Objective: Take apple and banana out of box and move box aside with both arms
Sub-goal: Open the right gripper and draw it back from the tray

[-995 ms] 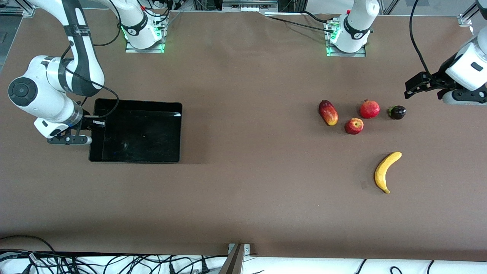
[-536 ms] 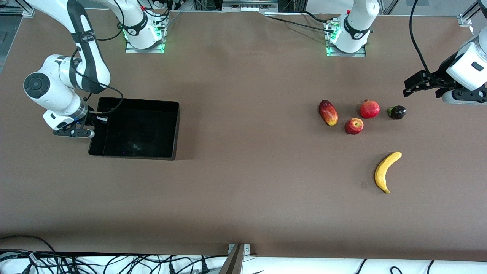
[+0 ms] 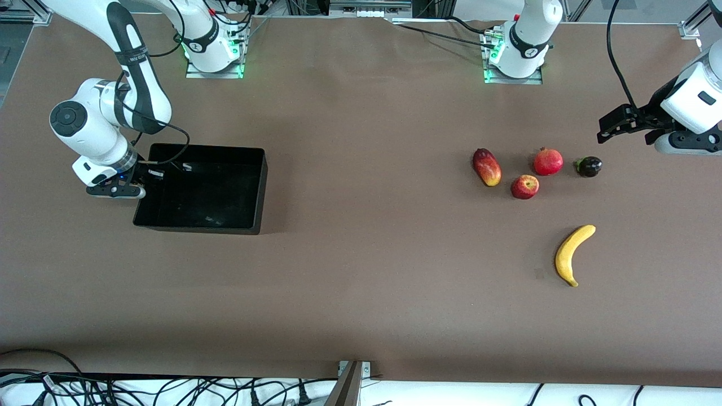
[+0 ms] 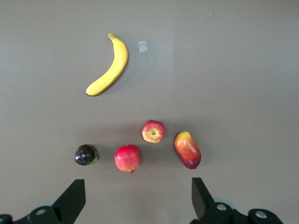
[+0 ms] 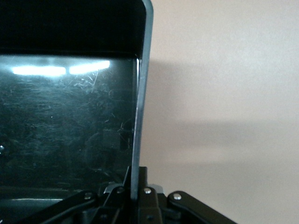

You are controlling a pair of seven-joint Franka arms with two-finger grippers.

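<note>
My right gripper (image 3: 148, 179) has its fingers clenched on the box (image 3: 203, 189) wall, near the bench's right-arm end. My left gripper (image 3: 612, 125) waits, fingers released, above the left-arm edge; the apple (image 3: 524, 186) and banana (image 3: 572, 254) lie close by.

Right claw (image 3: 141, 179) is clamped tight; left claw (image 3: 606, 128) hangs spread wide.

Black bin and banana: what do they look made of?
Bin: looks like hard glossy plastic; its floor mirrors the lights, shows fine scratches, and the thin wall stays straight in the shut right pincer. Banana: smooth, even yellow skin without spots, so possibly a plastic replica, though real fruit cannot be ruled out.
</note>
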